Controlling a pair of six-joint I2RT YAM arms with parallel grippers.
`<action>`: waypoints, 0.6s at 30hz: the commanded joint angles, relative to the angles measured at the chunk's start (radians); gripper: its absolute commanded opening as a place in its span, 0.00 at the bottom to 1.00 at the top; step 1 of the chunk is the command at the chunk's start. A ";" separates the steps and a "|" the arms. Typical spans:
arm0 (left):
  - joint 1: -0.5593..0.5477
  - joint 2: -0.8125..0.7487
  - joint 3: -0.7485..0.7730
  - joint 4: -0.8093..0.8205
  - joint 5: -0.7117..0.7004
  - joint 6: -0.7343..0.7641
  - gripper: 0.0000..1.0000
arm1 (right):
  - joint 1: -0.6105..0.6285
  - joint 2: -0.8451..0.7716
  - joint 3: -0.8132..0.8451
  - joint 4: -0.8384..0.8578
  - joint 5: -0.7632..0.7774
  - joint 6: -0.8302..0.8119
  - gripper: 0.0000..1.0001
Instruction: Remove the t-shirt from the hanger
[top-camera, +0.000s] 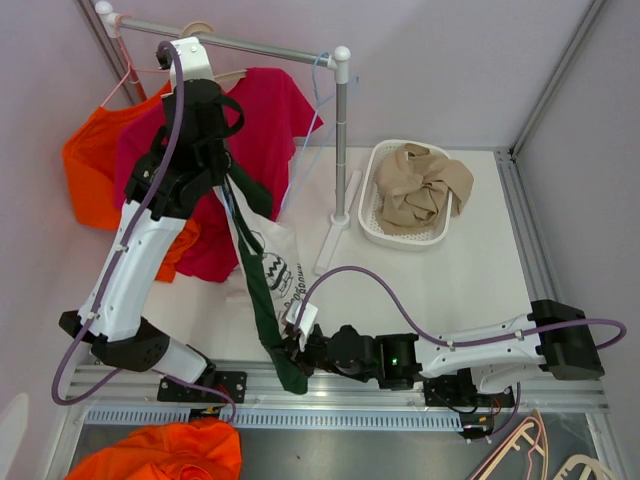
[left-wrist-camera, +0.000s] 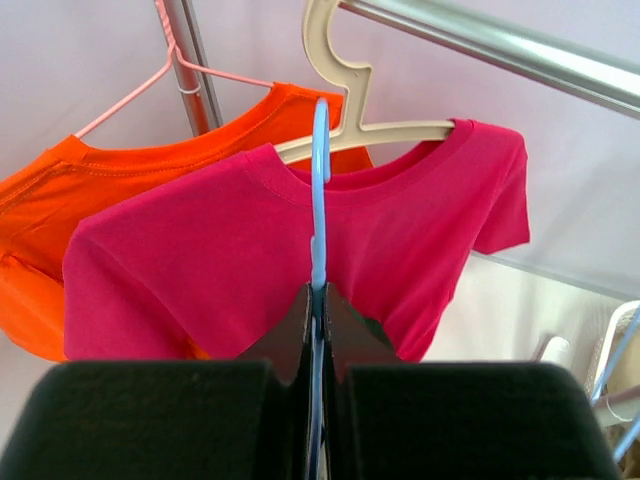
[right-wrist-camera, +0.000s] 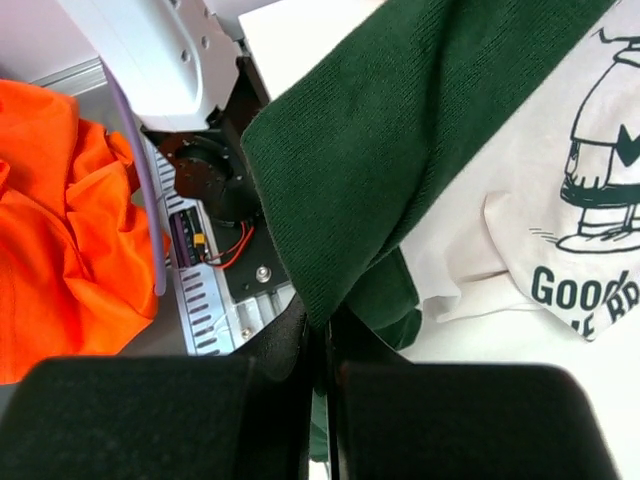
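Left gripper (left-wrist-camera: 318, 300) is clamped on the light-blue hanger (left-wrist-camera: 320, 190) below the rail (left-wrist-camera: 500, 40). Right gripper (right-wrist-camera: 318, 328) pinches the green sleeve (right-wrist-camera: 390, 140) of the white-and-green t-shirt (top-camera: 275, 262), which stretches between the 2 arms, apparently hanging from that hanger.

White fabric t-shirt (top-camera: 278, 262) with dark green sleeves and a green cartoon print: drawn out in a long slanting drape, from just below the silver metal clothes rail (top-camera: 240, 45) to well in front of it, one green sleeve (top-camera: 262, 318) at the low end. Thin light-blue plastic hanger (left-wrist-camera: 320, 180): upright, seen edge-on, just below that rail.
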 joint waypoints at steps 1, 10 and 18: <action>0.040 -0.014 0.091 0.143 0.003 -0.026 0.01 | 0.054 -0.004 -0.011 -0.104 -0.067 0.040 0.00; -0.092 -0.241 -0.090 -0.127 0.265 -0.313 0.01 | -0.171 0.123 0.182 -0.233 -0.020 0.022 0.00; -0.163 -0.434 -0.207 -0.330 0.335 -0.328 0.01 | -0.354 0.267 0.316 -0.336 -0.040 0.076 0.00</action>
